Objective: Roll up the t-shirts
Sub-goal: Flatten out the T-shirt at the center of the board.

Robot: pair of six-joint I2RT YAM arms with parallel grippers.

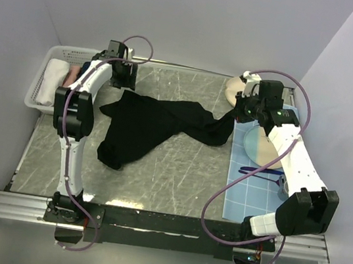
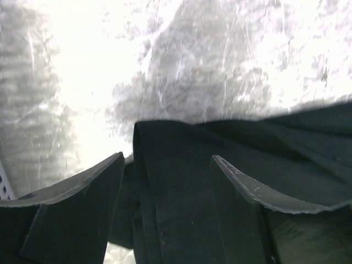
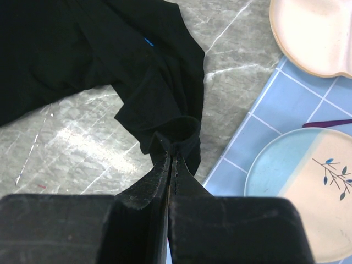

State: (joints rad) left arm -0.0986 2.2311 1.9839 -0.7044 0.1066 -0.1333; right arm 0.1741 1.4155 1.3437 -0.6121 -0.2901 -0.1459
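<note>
Right tool (image 3: 171, 154) pinches shut on a bunched corner of the black t-shirt (image 1: 144, 124), left tool (image 2: 168, 157) stands open over its other edge; the t-shirt lies crumpled across the middle of the table (image 1: 183, 173), not yet flat, no roll begun, so nearly everything seems left.

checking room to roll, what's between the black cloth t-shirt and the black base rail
Top view: only bare grey marble tabletop between black cloth t-shirt and black base rail, plus a purple cable looping over its right part.
</note>
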